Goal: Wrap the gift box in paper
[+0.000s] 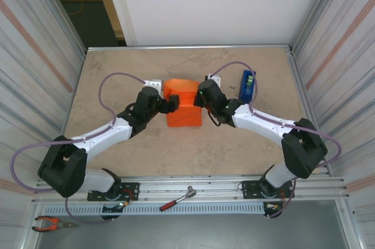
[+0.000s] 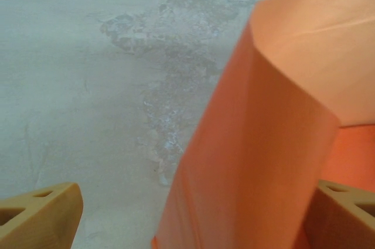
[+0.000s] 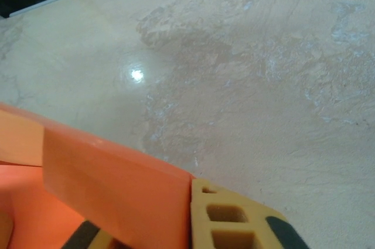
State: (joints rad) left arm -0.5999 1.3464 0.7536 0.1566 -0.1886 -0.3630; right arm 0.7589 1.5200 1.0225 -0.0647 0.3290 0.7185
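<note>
Where paper (image 1: 184, 117) stands folded, left end effector (image 1: 173, 103) spread; right end effector (image 1: 200, 99) against flap, grip unclear.

Both arms (image 1: 111, 132) white w/ black joints, lilac cables (image 1: 111, 82), fingers (image 2: 41, 214) prob. ochre plastic.

You have no text, number or sign to read here. The paper (image 1: 183, 111) shows you only plain orange faces, close up in both wrist views as well. The blue tape dispenser (image 1: 246, 86), at the far right of the table (image 1: 117, 79), is too small for you to make out any label or brand.
</note>
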